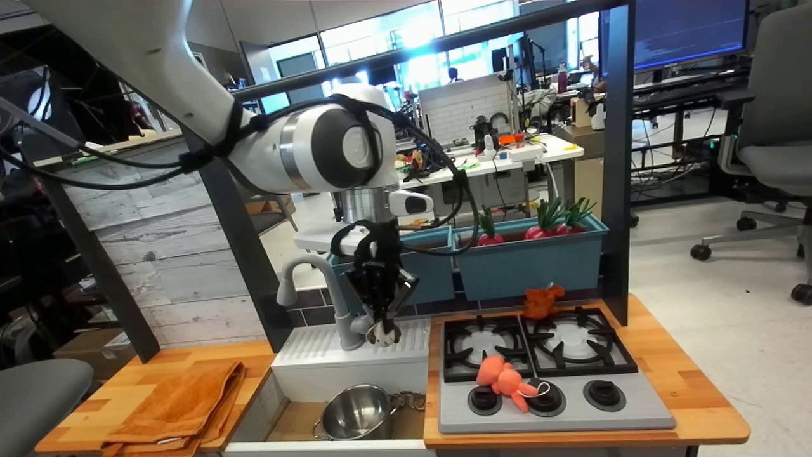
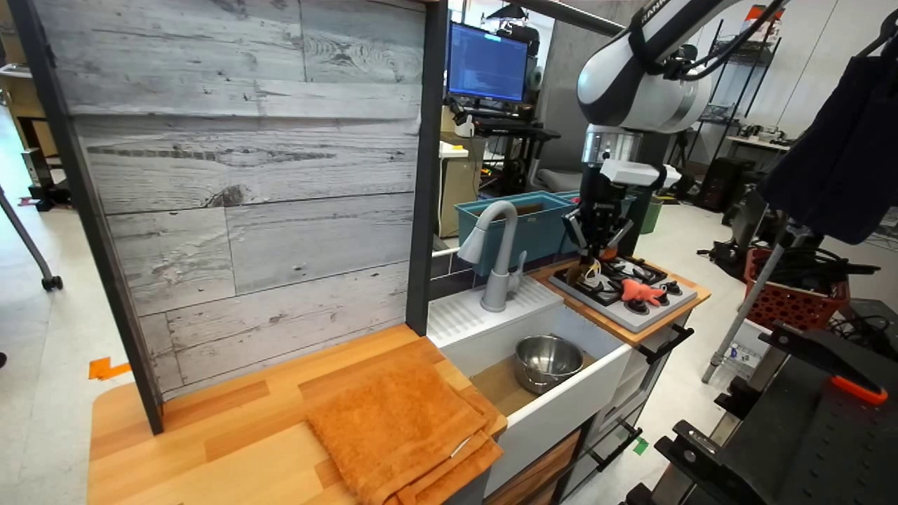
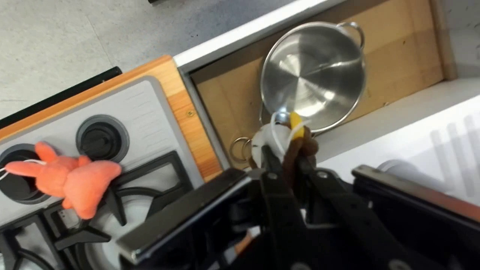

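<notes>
My gripper point(image 1: 384, 312) is shut on a small plush toy point(image 1: 383, 334) of brown and white with a yellow part and a white string loop. In the wrist view the fingertips point(image 3: 287, 159) pinch the toy's brown part, and its white part point(image 3: 264, 140) sticks out beyond them. The gripper holds it in the air, above the sink's back ledge near the grey faucet point(image 1: 327, 279). A steel pot point(image 3: 314, 71) with looped handles stands in the sink, lower than the toy. A coral plush toy point(image 1: 504, 381) lies on the stove front, also seen in the wrist view point(image 3: 75, 180).
The grey stove point(image 1: 507, 416) with black grates is beside the sink point(image 2: 575, 421). An orange figure point(image 1: 540, 302) sits at its back. Blue planters point(image 1: 533, 263) with radishes hang behind. A folded orange towel point(image 2: 407, 421) lies on the wooden counter. Metal rings point(image 3: 240, 149) lie near the pot.
</notes>
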`<action>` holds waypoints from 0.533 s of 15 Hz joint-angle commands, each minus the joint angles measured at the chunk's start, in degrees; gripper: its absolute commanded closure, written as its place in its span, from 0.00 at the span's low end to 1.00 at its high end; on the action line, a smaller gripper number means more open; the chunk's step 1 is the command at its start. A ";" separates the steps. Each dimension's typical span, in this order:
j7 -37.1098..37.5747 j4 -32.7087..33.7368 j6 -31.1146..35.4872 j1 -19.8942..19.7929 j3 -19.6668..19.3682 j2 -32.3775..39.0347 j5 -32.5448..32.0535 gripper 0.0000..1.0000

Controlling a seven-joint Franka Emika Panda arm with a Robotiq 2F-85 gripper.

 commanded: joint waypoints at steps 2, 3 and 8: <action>-2.91 -11.25 4.52 3.61 1.95 -5.03 -0.27 0.97; -2.01 -11.77 5.97 4.91 1.91 -4.51 -0.51 0.97; 2.48 -11.81 16.74 11.20 -0.31 -0.48 -2.68 0.64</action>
